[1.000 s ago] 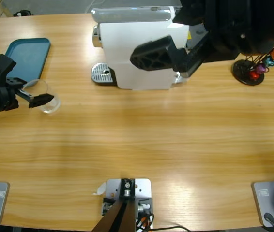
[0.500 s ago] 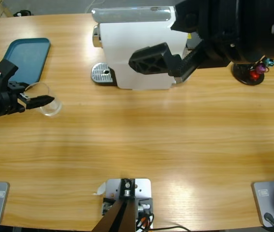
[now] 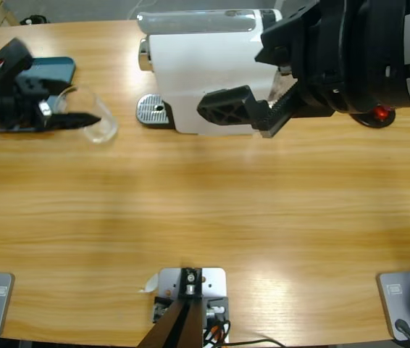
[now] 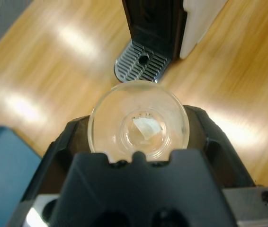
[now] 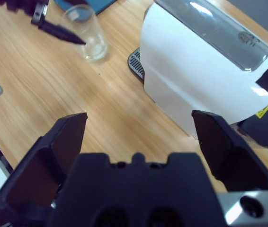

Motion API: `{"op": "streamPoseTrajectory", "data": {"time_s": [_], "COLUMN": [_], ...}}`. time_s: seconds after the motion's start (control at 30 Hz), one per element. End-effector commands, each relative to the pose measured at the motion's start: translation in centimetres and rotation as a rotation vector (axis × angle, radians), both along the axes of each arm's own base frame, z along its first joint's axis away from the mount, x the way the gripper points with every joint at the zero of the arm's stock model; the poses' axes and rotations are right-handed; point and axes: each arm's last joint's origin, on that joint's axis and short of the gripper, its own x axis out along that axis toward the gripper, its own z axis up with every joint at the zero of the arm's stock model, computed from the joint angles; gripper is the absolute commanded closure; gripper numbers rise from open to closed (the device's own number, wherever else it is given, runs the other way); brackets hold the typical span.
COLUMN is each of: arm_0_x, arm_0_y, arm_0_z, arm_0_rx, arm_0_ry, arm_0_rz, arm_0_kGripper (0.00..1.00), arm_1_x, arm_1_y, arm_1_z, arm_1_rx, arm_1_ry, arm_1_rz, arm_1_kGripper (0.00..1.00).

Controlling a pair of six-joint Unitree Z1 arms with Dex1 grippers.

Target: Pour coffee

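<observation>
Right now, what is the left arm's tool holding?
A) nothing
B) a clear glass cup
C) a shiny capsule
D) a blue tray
B: the left wrist view shows the left tool shut around a clear glass cup, near the coffee machine's drip grate.

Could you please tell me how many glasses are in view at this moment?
1: an empty clear glass held in the left hand, between the teal tray and the drip grate. Others may be hidden behind the arms.

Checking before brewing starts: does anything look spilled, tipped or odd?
Nothing is spilled. The glass in the left claw looks empty and is not yet on the drip tray of the coffee machine.
</observation>
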Motion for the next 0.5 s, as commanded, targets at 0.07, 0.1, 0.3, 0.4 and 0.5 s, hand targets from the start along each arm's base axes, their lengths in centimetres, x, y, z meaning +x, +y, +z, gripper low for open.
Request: {"op": "streamPoseTrajectory", "data": {"time_s": [0.07, 0.1, 0.3, 0.4, 0.5], "arm_0_x": [6.5, 6.9, 8.7, 9.2, 9.3], "arm_0_y": [-2.5, -2.8, -3.9, -4.5, -6.0], "arm_0_z": [-1.8, -1.9, -3.1, -3.1, -3.3], "arm_0_rx": [0.017, 0.017, 0.007, -0.010, -0.015], "arm_0_ry": [0.032, 0.030, 0.041, 0.036, 0.041], "arm_0_rz": [-0.112, -0.115, -0.138, -0.160, -0.197], "arm_0_kGripper": [1.000, 1.000, 1.000, 1.000, 1.000], "arm_1_x": [1.4, 1.5, 2.3, 2.6, 2.6], "arm_1_y": [-1.5, -1.6, -1.0, -1.1, -1.3], "arm_1_z": [-2.2, -2.4, -3.3, -3.5, -3.6], "arm_1_rx": [-0.026, -0.025, -0.019, -0.023, -0.027], "arm_1_ry": [0.071, 0.074, 0.084, 0.088, 0.089], "arm_1_rz": [-0.044, -0.047, -0.052, -0.057, -0.060], "arm_1_kGripper": [0.000, 0.000, 0.000, 0.000, 0.000]}}
